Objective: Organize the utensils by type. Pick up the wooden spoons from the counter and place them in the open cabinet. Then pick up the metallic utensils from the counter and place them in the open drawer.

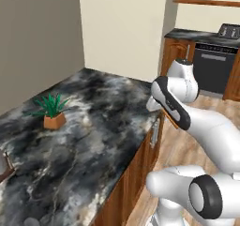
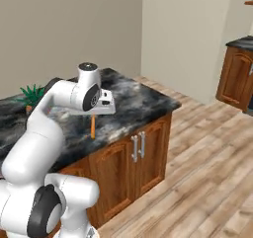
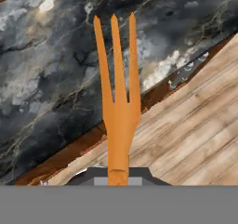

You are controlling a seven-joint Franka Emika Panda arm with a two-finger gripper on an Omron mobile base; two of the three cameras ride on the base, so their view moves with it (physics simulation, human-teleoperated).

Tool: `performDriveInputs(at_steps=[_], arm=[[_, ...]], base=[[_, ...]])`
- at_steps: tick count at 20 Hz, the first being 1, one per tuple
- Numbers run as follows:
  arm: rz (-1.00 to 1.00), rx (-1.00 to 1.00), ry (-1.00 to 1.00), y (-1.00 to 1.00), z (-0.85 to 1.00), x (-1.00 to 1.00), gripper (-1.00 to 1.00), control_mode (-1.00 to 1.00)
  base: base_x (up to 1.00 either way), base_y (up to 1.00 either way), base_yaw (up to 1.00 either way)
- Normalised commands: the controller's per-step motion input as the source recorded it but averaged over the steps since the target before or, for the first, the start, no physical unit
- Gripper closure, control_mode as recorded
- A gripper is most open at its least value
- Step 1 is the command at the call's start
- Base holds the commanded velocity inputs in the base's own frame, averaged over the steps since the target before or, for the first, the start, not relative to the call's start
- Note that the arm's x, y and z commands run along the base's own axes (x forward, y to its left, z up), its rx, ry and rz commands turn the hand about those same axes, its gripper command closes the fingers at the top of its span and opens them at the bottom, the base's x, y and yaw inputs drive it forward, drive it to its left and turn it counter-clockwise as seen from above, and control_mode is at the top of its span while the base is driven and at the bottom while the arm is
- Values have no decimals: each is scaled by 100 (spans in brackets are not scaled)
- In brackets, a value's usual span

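I have the counter (image 2: pixel 138 103) under me, its black-and-grey marble running back to a small potted plant (image 1: pixel 54 112) near the wall, and the arm reaches out over the counter's front corner above the reddish-brown cabinet doors (image 2: pixel 141 158). The gripper (image 2: pixel 94 114) is closed on the handle of the wooden fork (image 3: pixel 118 107), which is held roughly level, handle toward me, just over the marble edge in the right base view; in the hand view its three tines point away from me across the slab and the floor boards beyond.

This looks like the carry stage for the first wooden piece, with the open cabinet out of frame, so I cannot say which way it lies. To do the carry well I would keep the grip firm, since the hold is near the fork's head with the rest of the handle sticking out behind, and the fork could swing or twist. I would lift clear of the counter edge before swinging, and move slowly so the tines catch nothing.
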Motion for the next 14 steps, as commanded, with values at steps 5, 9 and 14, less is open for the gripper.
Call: performDriveInputs(at_steps=[5,9,14], arm=[[0,0,0,0,0,0,100,100],[0,0,0,0,0,0,100,100],[0,0,0,0,0,0,100,100]], base=[[0,-1,-100],[8,-11,-97],[38,-12,-67]])
